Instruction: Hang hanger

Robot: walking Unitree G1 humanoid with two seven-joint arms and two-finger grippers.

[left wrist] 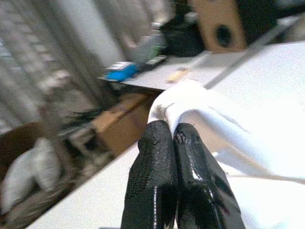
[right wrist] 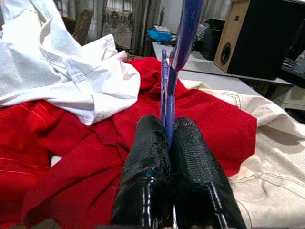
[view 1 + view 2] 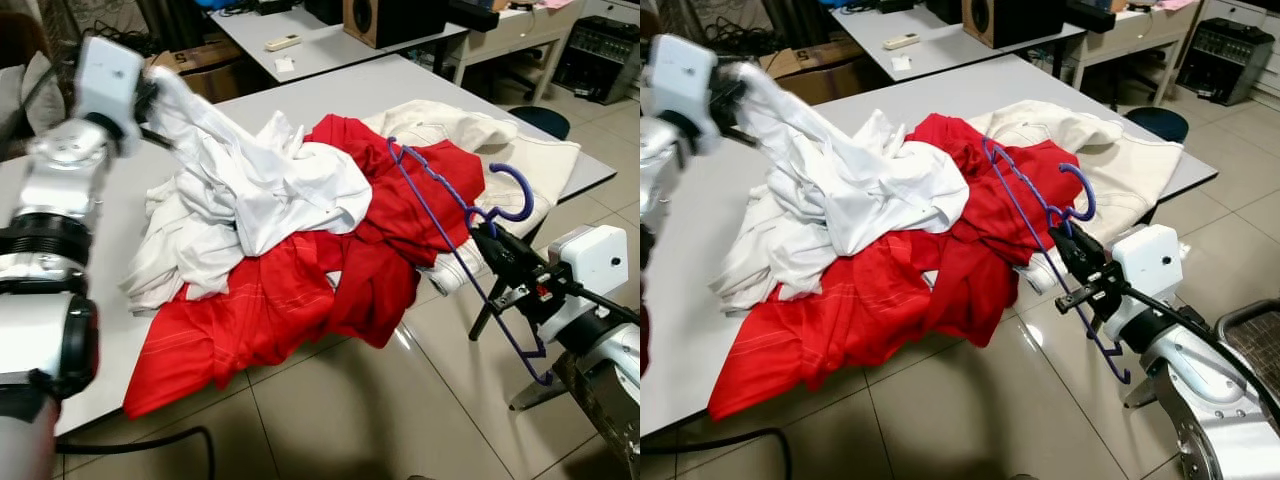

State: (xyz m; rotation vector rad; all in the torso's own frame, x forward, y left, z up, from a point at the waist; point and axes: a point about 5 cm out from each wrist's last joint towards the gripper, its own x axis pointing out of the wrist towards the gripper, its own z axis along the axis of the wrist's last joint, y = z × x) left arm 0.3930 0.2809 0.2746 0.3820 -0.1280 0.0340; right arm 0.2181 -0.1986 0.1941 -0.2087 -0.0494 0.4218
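A grey tabletop (image 3: 440,95) is standing on a tiled floor (image 3: 350,420), carrying red cloth (image 3: 270,310), a white garment (image 3: 250,190) and cream fabric (image 3: 545,160). The left end effector (image 1: 172,138) is pinching the white garment; the right end effector (image 3: 1065,240) is clamping the purple hanger (image 3: 455,205) over the table's edge.
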